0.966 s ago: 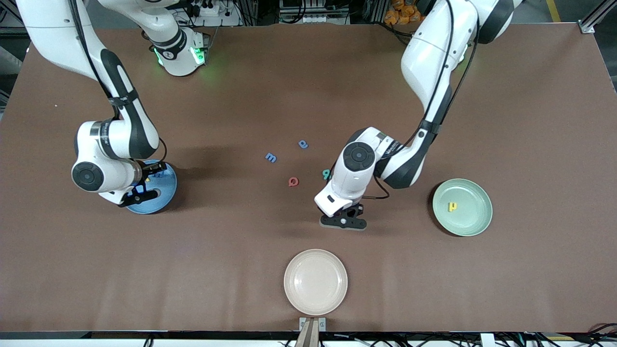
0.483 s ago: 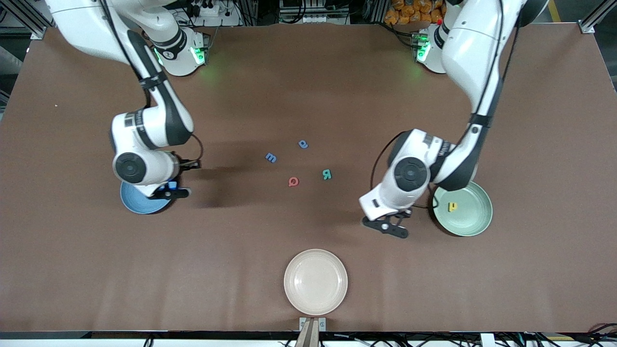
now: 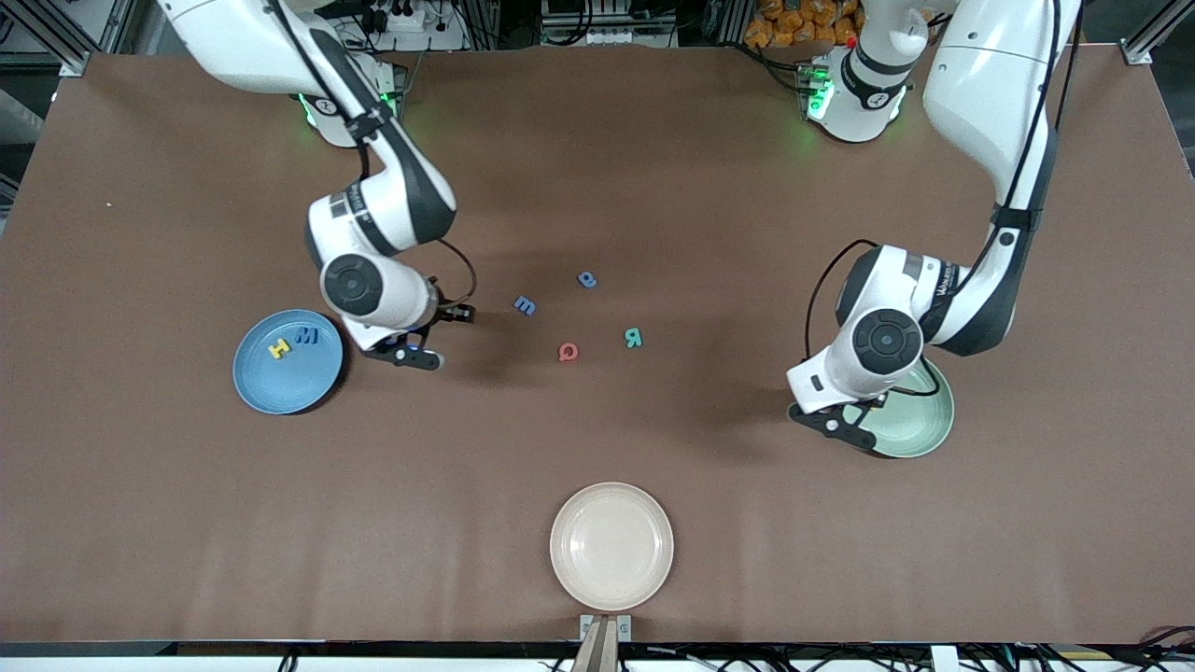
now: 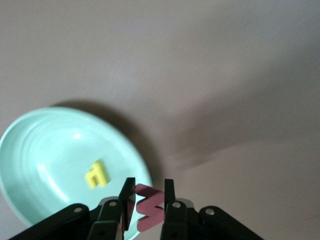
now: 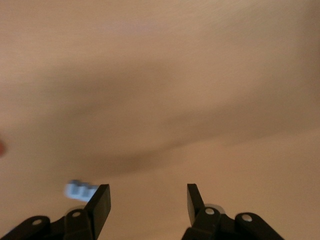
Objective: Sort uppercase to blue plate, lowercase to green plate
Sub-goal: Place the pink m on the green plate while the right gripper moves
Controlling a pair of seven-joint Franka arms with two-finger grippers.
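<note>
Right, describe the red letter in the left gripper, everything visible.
The small red foam lowercase w is a flat, matte, zigzag-edged piece that looks soft and light. It is pinched between the two black fingers of the left gripper, which touch its opposite sides and hold it up in the air. It hangs over the rim of the round pale mint-green plate, touching neither the plate nor the small yellow foam letter lying in it.

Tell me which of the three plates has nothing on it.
The beige plate, nearest the front camera, is bare. The blue plate holds a yellow H and a blue M; the green plate holds a yellow letter.
</note>
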